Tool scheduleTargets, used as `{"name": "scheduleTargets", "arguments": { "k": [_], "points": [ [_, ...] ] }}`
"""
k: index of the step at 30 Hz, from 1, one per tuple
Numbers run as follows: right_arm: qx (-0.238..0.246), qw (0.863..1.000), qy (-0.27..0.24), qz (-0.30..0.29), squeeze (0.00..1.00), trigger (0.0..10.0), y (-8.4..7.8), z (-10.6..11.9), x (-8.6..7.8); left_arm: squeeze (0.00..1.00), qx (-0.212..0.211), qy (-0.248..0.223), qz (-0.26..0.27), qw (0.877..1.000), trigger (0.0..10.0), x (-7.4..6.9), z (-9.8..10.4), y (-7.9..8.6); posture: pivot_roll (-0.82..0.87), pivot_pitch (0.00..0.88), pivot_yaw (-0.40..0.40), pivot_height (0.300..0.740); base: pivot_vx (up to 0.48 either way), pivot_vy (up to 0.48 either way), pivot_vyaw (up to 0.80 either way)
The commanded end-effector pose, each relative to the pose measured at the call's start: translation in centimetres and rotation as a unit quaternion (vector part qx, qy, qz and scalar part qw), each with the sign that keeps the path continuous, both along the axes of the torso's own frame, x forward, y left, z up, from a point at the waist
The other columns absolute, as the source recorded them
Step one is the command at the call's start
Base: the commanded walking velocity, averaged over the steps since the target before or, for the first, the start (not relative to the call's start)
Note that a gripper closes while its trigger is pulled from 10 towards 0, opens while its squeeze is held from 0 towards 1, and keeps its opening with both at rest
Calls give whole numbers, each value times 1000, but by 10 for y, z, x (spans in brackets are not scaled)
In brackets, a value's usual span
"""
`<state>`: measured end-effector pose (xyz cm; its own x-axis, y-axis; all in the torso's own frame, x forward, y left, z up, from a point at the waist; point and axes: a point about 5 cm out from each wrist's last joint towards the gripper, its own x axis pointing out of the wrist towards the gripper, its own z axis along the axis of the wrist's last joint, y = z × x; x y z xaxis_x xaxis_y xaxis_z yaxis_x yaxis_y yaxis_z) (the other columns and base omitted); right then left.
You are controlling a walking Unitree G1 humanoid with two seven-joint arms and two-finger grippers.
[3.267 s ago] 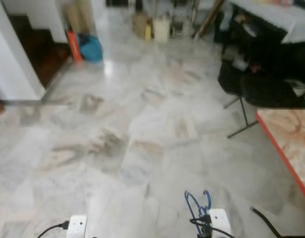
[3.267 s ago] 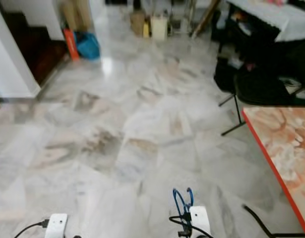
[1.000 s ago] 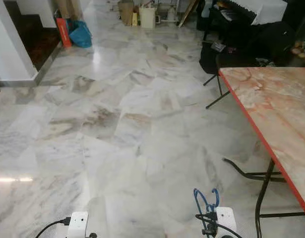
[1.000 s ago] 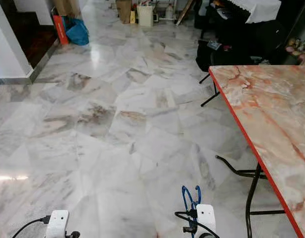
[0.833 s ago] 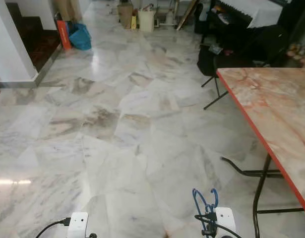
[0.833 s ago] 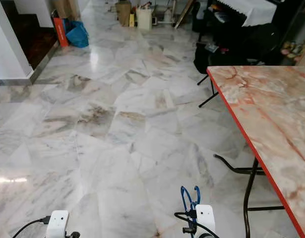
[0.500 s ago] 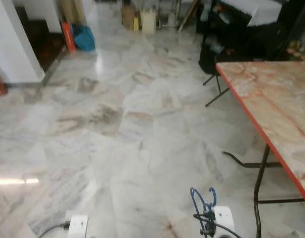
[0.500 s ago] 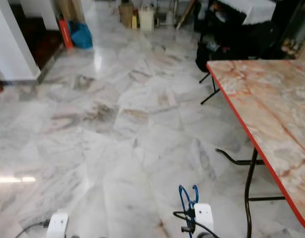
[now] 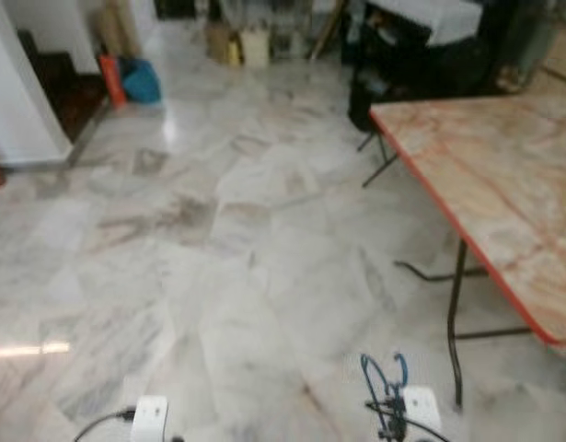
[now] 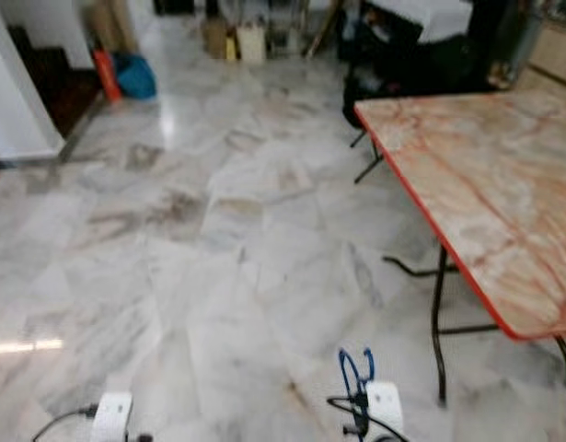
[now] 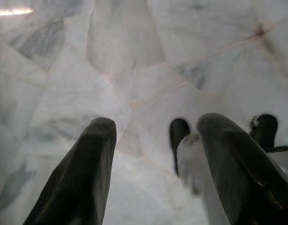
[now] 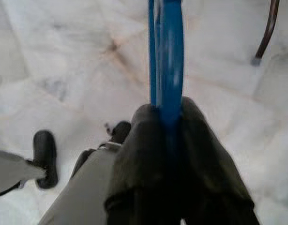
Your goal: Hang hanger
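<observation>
Fingers of the right gripper [image 12: 169, 117] pinch a thin blue hanger [image 12: 166, 56]; left gripper [image 11: 155, 140] fingers are spread, holding nothing.

Black, rounded and smooth, the right fingers [image 12: 204, 154] press together on the hanger's glossy blue frame, which rises past them; in the head views its looped top [image 9: 384, 373] shows at the lower centre-right of the frame. Pale, polished marble floor [image 9: 218, 276] with grey and brown veining spreads across the blurred scene. At right stands a folding table [image 10: 467, 184], its top marbled in pink and orange with a red edge, on thin black tubular legs [image 10: 437, 322]. Upper left: a white wall corner [image 9: 20, 101], with a red object [image 9: 110, 78] and a blue bag [image 9: 140, 81] beside it. Dark furniture [image 9: 421, 60] crowds the upper right.
</observation>
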<state>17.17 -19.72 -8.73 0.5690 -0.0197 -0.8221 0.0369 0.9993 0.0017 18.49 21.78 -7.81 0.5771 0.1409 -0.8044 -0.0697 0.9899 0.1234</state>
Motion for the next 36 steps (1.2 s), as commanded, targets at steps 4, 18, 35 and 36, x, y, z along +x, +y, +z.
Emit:
{"name": "scheduleTargets", "arguments": {
  "k": [4,18,35,36],
  "points": [
    [5,1000,-7,-1,0,10000,3,1,4,0,4,18,1,1000,10000,-9,-4,2,2,0,-41,740,-302,0,0],
    [3,1000,-4,1,0,10000,3,0,1,0,2,13,7,1000,10000,-9,-4,3,-15,0,-37,740,-105,0,0],
    [2,1000,12,7,0,10000,5,-3,-5,0,-19,-12,8,1000,10000,1,1,0,-16,0,-32,740,0,0,-535],
    [2,1000,12,8,0,10000,4,-3,-5,0,-18,-11,4,1000,10000,0,1,0,-17,0,-34,740,0,0,-750]
  ]
}}
